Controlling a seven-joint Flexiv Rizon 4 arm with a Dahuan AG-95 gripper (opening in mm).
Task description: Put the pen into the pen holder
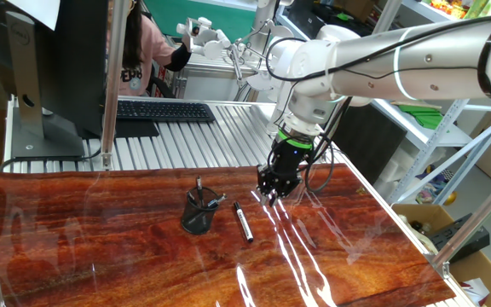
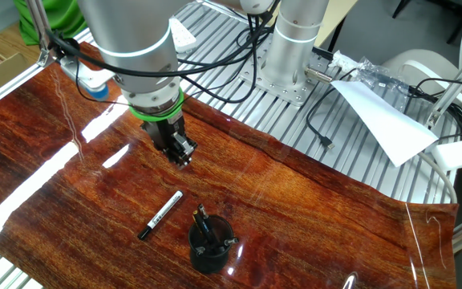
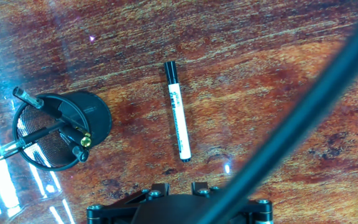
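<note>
The pen (image 1: pixel 243 222), with a white barrel and a black cap, lies flat on the reddish wood table just right of the pen holder (image 1: pixel 199 213). The pen holder is a small black mesh cup that stands upright with a few shorter dark pens in it. Both also show in the other fixed view, the pen (image 2: pixel 160 214) and the holder (image 2: pixel 211 245), and in the hand view, the pen (image 3: pixel 178 112) and the holder (image 3: pixel 61 130). My gripper (image 1: pixel 273 192) hovers over the table beyond the pen, apart from it, empty. Its jaws stand a little apart, and only its fingertips (image 3: pixel 160 186) show in the hand view.
A keyboard (image 1: pixel 164 110) and a monitor stand (image 1: pixel 45 128) sit on the metal bench behind the table. A person (image 1: pixel 143 51) sits at the back. A dark cable (image 3: pixel 303 118) crosses the hand view. White paper (image 2: pixel 383 120) and cables lie on the bench.
</note>
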